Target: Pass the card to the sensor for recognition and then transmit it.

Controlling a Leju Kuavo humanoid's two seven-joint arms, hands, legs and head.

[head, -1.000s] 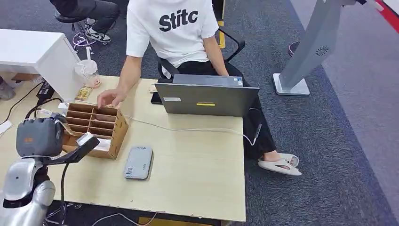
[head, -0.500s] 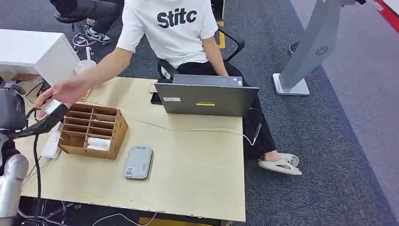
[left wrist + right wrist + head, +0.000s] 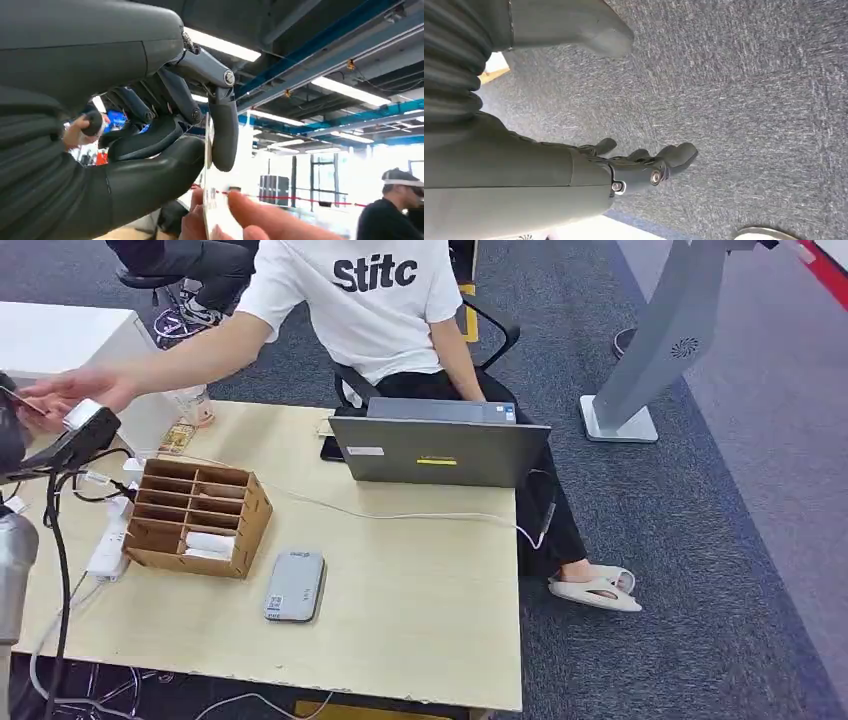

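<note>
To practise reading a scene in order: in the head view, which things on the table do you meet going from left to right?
White power strip → brown wooden compartment box → flat grey card sensor → open grey laptop.

Organizer box at table left, card reader just right-front; laptop behind, at far edge.

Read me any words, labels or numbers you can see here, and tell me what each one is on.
"Stitc": on the person's white T-shirt.
Yellow sticker on the laptop: too small to read.
Label on the grey sensor: too small to read.
Card in the left hand: no print legible.
</note>
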